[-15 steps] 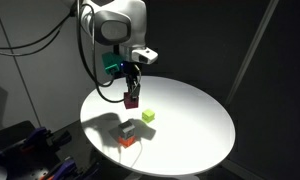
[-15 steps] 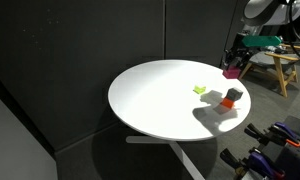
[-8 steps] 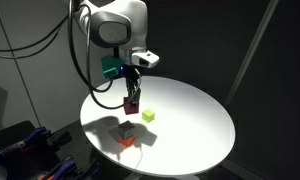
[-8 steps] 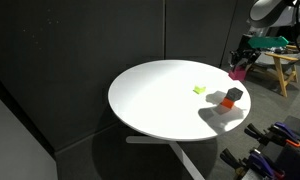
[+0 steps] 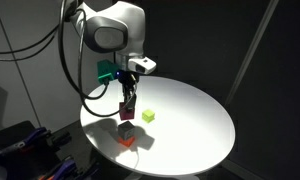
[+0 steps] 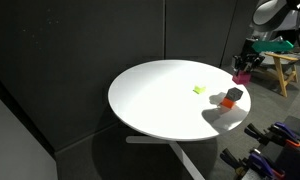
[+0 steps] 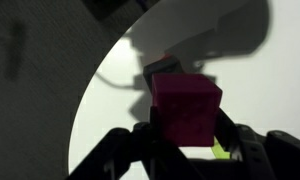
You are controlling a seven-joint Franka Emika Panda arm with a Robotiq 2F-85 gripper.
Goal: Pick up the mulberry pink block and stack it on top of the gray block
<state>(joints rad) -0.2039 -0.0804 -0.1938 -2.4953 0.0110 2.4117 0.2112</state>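
Observation:
My gripper (image 5: 128,104) is shut on the mulberry pink block (image 5: 127,113) and holds it in the air just above the gray block (image 5: 124,129). The gray block sits on top of an orange-red cube (image 5: 127,142) near the table's edge. In the wrist view the pink block (image 7: 185,108) fills the space between my fingers (image 7: 186,138), and a corner of the gray block (image 7: 158,68) shows beyond it. The other exterior view shows the pink block (image 6: 242,76) held up beside the gray block (image 6: 233,94).
A yellow-green cube (image 5: 148,116) lies on the round white table (image 5: 190,115) close to the stack; it also shows in the other exterior view (image 6: 199,90) and the wrist view (image 7: 220,150). A wooden stool (image 6: 281,68) stands beyond the table.
My gripper has carried the pink block sideways and slightly lower, from near the yellow-green cube to over the gray-on-orange stack. The cubes on the table have not moved.

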